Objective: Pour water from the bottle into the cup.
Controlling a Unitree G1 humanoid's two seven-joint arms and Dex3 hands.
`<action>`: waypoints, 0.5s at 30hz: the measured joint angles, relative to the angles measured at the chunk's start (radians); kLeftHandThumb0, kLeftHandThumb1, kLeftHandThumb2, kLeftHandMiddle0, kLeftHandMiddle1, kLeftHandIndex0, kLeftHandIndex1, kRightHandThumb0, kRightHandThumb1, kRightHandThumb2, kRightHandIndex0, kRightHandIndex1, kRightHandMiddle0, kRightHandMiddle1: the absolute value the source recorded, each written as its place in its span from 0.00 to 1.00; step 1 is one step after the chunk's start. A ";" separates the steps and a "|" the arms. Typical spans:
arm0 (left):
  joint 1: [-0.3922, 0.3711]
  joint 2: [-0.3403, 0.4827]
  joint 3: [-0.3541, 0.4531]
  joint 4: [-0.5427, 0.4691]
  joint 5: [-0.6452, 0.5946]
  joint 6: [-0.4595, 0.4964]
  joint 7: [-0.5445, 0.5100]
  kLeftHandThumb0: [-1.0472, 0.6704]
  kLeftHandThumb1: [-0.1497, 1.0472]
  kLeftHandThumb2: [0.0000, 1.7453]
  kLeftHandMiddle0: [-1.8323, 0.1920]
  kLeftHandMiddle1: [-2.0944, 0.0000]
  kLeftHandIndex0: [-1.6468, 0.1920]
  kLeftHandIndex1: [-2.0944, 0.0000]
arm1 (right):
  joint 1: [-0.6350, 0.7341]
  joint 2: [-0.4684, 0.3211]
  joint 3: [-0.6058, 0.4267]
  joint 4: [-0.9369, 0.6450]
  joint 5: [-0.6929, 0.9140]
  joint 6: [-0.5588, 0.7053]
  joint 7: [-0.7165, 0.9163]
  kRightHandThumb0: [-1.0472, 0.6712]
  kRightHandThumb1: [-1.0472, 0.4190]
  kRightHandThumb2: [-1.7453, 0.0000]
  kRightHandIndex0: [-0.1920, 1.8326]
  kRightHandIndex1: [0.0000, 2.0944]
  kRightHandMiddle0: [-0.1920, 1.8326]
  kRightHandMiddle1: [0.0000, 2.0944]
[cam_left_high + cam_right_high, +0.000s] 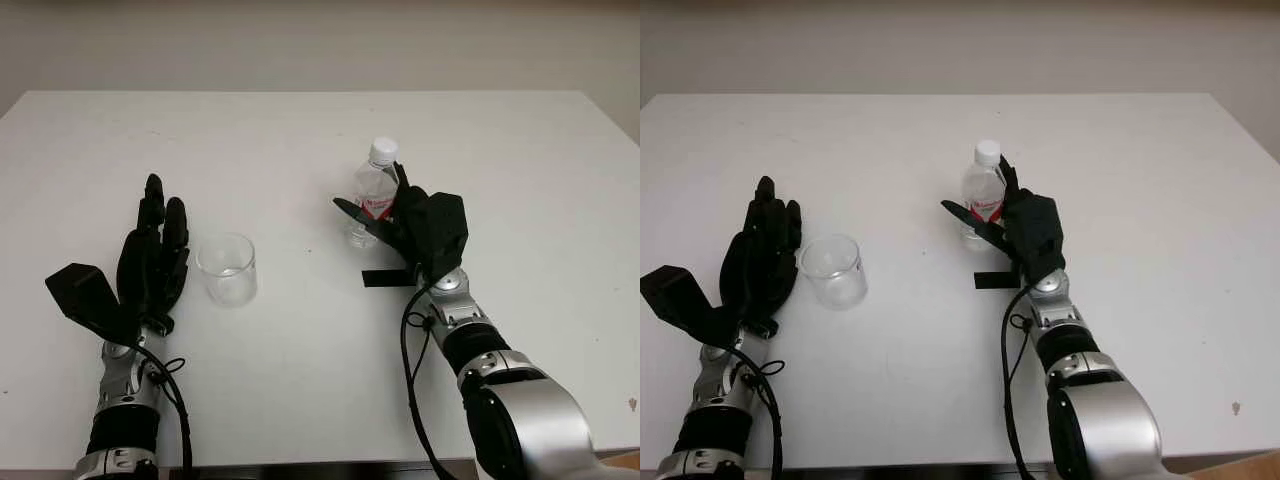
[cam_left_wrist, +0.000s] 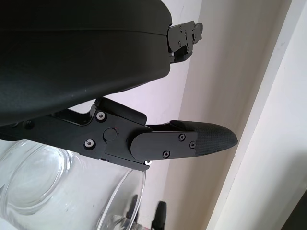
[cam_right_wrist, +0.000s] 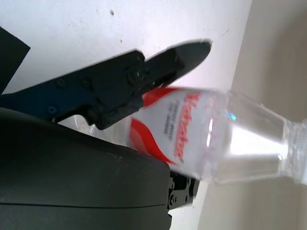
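Right hand (image 1: 415, 228) around upright bottle (image 1: 375, 190)

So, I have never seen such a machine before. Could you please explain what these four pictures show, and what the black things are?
The black things are the two hands of a humanoid robot. Two pictures come from cameras in its head, looking down at a white table. The other two come from cameras at its wrists, very close to the hands. On the table stands a clear cup, empty as far as I can see, and a small water bottle with a white cap and a red label. The right hand is closing around the upright bottle. The left hand is open, right beside the cup. The job is to pour water into the cup.
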State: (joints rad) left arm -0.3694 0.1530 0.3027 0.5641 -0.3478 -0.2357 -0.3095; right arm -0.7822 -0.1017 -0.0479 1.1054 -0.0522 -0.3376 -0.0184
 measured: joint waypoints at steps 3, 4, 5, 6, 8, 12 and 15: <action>0.002 -0.001 0.000 -0.005 -0.001 0.002 0.001 0.20 1.00 0.23 0.99 0.97 1.00 0.99 | -0.009 0.004 -0.001 0.013 0.002 -0.001 0.013 0.36 0.00 0.77 0.80 1.00 0.60 1.00; 0.004 -0.001 0.000 -0.007 -0.001 0.003 0.001 0.20 1.00 0.23 0.99 0.97 1.00 0.99 | -0.011 0.005 0.000 0.016 0.000 -0.001 0.012 0.36 0.00 0.76 0.83 1.00 0.63 1.00; 0.005 -0.001 0.000 -0.009 -0.001 0.004 0.001 0.20 1.00 0.23 0.99 0.97 1.00 0.99 | -0.012 0.005 0.002 0.017 -0.005 -0.003 0.009 0.36 0.00 0.75 0.84 1.00 0.64 1.00; 0.007 -0.001 0.000 -0.012 -0.001 0.004 0.001 0.20 1.00 0.23 0.99 0.97 1.00 0.99 | -0.012 0.005 0.005 0.018 -0.011 -0.005 0.002 0.36 0.00 0.75 0.85 1.00 0.65 1.00; 0.010 -0.001 0.000 -0.018 -0.001 0.009 0.001 0.20 1.00 0.22 0.99 0.97 1.00 0.99 | -0.014 0.004 0.013 0.020 -0.026 -0.010 -0.009 0.36 0.00 0.74 0.85 1.00 0.65 1.00; 0.013 -0.001 0.000 -0.024 0.000 0.013 0.006 0.20 1.00 0.23 0.99 0.97 1.00 0.99 | -0.014 0.004 0.025 0.026 -0.049 -0.033 -0.018 0.36 0.00 0.75 0.81 1.00 0.63 1.00; 0.014 -0.001 -0.001 -0.026 0.001 0.013 0.008 0.20 1.00 0.23 0.99 0.97 1.00 0.98 | -0.014 0.001 0.038 0.026 -0.068 -0.045 -0.024 0.37 0.00 0.76 0.80 1.00 0.63 1.00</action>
State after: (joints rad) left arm -0.3554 0.1523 0.3015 0.5385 -0.3465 -0.2223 -0.3012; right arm -0.7965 -0.1009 -0.0101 1.1315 -0.1200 -0.3822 -0.0426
